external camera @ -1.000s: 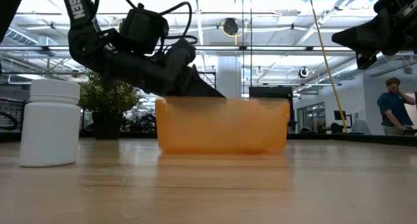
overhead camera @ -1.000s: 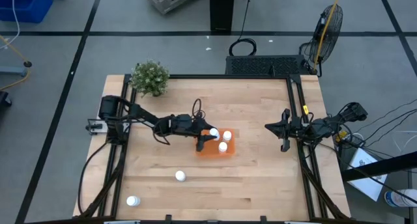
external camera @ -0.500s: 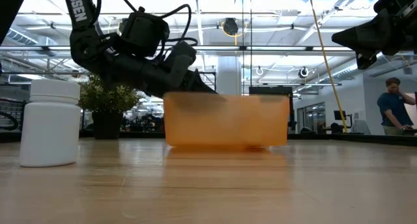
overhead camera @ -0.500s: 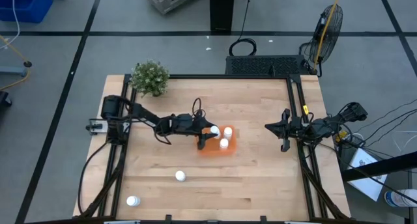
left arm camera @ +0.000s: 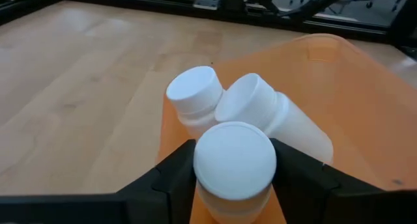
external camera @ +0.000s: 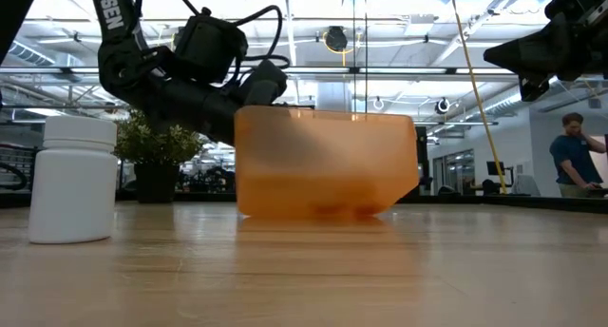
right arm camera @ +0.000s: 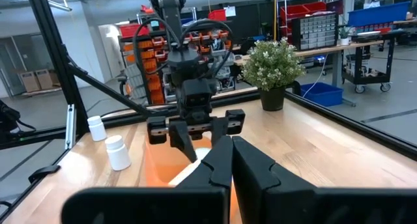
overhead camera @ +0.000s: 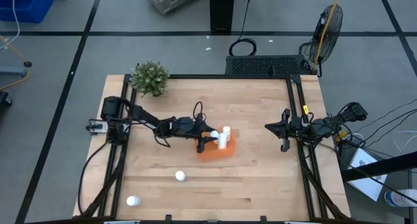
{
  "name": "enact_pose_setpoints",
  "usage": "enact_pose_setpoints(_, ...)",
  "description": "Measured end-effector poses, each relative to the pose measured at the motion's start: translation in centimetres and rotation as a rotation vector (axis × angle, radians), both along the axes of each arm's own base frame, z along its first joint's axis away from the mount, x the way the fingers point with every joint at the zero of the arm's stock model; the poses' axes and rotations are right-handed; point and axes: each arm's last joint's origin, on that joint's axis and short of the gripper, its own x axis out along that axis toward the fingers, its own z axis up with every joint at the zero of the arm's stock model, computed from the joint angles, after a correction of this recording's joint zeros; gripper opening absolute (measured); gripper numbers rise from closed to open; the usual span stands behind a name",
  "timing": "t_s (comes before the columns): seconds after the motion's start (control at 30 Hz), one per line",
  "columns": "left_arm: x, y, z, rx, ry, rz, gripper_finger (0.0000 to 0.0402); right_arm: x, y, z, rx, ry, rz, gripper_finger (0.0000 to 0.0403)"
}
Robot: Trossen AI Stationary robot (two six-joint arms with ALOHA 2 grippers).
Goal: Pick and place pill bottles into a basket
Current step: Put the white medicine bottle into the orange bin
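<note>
At frame centre the left tool point(overhead camera: 210, 140) is clamped on a bottle point(left arm camera: 234, 164) over the tilted orange basket point(overhead camera: 218, 152) (two bottles already inside), so the placing step seems underway and next calls for letting go; the right tool point(overhead camera: 284, 134), fingers together, waits at right.

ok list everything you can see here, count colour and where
pill bottles: five, white; one in the left gripper over the basket, two leaning inside it, two loose on the table's front left
basket: one, orange, mid-table, tipped up on one side
potted plant: one, green, back left corner
table: one, light wood
fan: one, black, on the floor behind the table
person: one, in the room behind
left gripper: shut on a bottle
right gripper: shut, at the right edge
</note>
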Motion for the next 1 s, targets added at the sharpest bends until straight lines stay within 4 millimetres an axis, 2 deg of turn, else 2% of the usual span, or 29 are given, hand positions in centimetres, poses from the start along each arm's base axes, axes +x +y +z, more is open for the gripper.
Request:
enact_pose_setpoints(0.17,0.0,-0.8,0.0,-0.004,0.001,-0.021,0.0189,0.0,0.0,0.0,0.0,0.0,0.0,0.0)
enact_pose_setpoints(0.43,0.0,-2.0,0.0,0.025,0.0,-0.043,0.0174,0.0,0.0,0.0,0.0,0.0,0.0,0.0)
enact_pose_setpoints(0.67,-0.1,-2.6,-0.1,0.026,0.003,-0.096,0.0201,0.0,0.0,0.0,0.0,0.0,0.0,0.0)
enact_pose_setpoints(1.0,-0.3,-4.2,-0.1,0.135,-0.002,-0.143,0.0177,0.0,0.0,0.0,0.0,0.0,0.0,0.0)
